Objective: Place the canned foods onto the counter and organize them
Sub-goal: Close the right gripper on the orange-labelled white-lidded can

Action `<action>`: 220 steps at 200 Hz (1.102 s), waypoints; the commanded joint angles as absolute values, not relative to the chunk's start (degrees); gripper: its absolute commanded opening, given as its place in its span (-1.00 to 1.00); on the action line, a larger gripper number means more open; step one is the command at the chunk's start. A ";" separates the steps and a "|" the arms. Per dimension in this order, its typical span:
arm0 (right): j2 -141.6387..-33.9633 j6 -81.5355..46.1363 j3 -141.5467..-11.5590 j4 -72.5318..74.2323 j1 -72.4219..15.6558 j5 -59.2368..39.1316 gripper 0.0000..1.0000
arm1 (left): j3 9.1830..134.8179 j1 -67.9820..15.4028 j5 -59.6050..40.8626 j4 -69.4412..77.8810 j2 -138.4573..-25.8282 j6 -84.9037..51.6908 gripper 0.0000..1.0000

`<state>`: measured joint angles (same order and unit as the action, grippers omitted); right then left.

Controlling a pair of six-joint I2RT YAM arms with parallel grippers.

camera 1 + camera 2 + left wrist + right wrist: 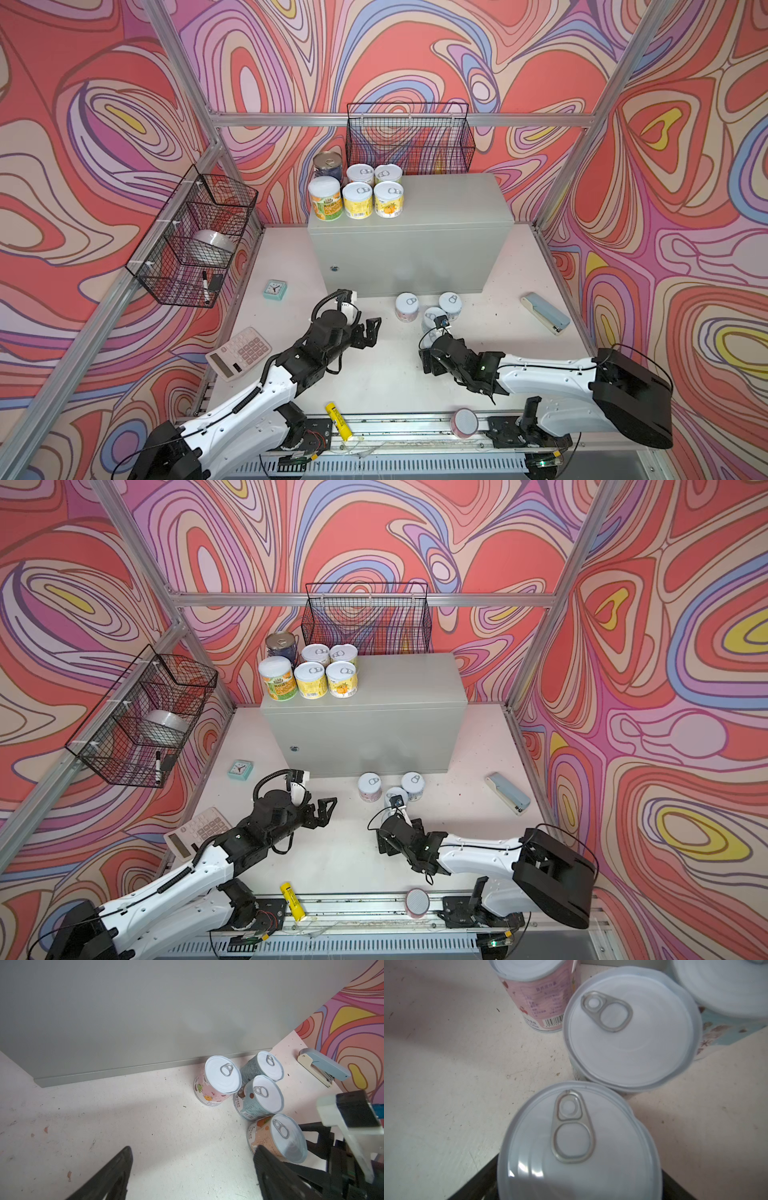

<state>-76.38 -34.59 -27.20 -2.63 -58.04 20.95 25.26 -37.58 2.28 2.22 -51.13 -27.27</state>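
Step in hand: grasp of the orange-label can [276, 1138]; six cans [357, 195] already ranked on the counter [415, 249]
Right fingers [477, 1184]: spread wide astride that can, no squeeze evident
Left fingers [122, 1167]: parted, empty, above bare worktop [374, 386]
Remaining cans [407, 305]: three, just beyond the right fingers, at the counter's foot
Next move: probably a square closing, a lift clear of the close neighbour, a set-down beside the ranked six

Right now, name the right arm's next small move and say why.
Probably close the right end effector on the orange can: its jaws look open on either side of it, and it stands on the table, not yet on the counter.
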 commanded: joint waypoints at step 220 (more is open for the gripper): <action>-80.52 -32.31 -29.40 0.36 -54.77 17.00 -0.23 | 24.25 -37.92 4.48 4.67 -53.92 -29.30 0.85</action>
